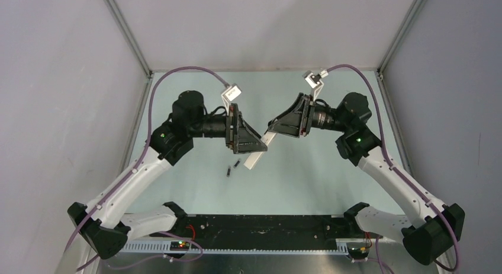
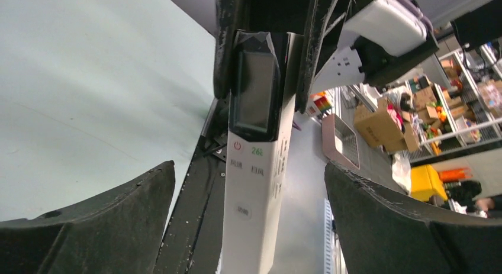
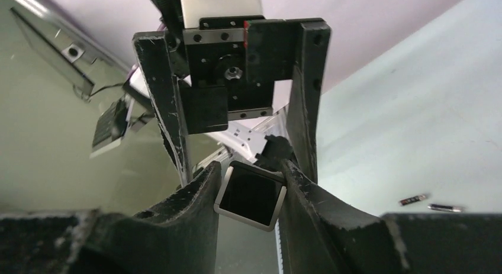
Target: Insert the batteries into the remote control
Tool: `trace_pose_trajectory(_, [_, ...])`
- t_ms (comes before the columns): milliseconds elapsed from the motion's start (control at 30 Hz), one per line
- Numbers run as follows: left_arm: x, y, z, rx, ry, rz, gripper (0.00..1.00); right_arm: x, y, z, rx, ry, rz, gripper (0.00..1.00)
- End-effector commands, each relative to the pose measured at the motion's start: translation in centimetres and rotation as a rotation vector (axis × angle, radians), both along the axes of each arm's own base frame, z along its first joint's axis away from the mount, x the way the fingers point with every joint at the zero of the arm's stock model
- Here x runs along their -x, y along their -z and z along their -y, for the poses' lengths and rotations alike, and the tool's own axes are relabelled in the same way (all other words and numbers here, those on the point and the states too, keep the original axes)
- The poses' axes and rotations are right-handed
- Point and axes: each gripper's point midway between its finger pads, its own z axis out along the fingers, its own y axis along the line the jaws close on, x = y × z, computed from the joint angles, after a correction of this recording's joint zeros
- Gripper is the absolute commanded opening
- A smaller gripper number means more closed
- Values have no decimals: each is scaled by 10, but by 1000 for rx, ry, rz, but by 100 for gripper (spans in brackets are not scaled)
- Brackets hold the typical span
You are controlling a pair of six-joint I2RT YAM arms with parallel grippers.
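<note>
Around remote control, right pincer, tight.

The pale green tabletop is boxed in by plain grey walls on its left, far and right sides, with metal frame posts rising from its two far corners. Along the tabletop's near edge runs a black rail, fronted by a white slotted strip. Beyond the tabletop stand cardboard boxes, a yellow bin and a metal tray.
</note>
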Motion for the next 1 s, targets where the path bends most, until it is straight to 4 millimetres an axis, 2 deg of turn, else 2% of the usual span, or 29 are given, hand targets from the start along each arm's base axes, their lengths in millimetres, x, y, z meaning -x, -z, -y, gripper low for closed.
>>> trace_pose_trajectory(0, [20, -15, 7, 35, 91, 76, 96, 31, -42, -2, -79, -149, 147, 11])
trace_pose_trajectory(167, [28, -16, 8, 42, 130, 84, 83, 36, -45, -6, -91, -192, 143, 11])
trace_pose_trajectory(300, [32, -13, 10, 41, 158, 78, 69, 42, -49, -8, -107, -235, 150, 11])
trace_pose_trajectory(367, [33, -13, 10, 43, 167, 73, 60, 44, -49, -10, -106, -250, 155, 11])
trace_pose_trajectory(500, [34, -17, 11, 49, 169, 82, 34, 43, -47, -12, -98, -254, 137, 13])
trace_pose_trajectory(567, [35, -20, 10, 56, 164, 91, 16, 41, -46, -13, -96, -243, 122, 20])
trace_pose_trajectory(633, [32, -23, 10, 57, 139, 97, 5, 36, -45, -14, -93, -219, 106, 35])
trace_pose_trajectory(667, [31, -25, 9, 61, 128, 102, 3, 33, -46, -15, -98, -193, 109, 48])
trace_pose_trajectory(700, [29, -26, 9, 61, 107, 107, 1, 30, -43, -15, -88, -174, 91, 54])
trace_pose_trajectory(733, [28, -29, 7, 65, 97, 114, 0, 27, -46, -15, -93, -142, 105, 65])
trace_pose_trajectory(800, [24, -32, 6, 68, 53, 128, 0, 23, -45, -15, -87, -90, 109, 78])
trace_pose_trajectory(867, [20, -36, 3, 73, 8, 143, 0, 19, -45, -13, -77, -32, 123, 88])
trace_pose_trajectory(967, [14, -44, -3, 84, -62, 170, 0, 13, -44, -10, -63, 73, 128, 95])
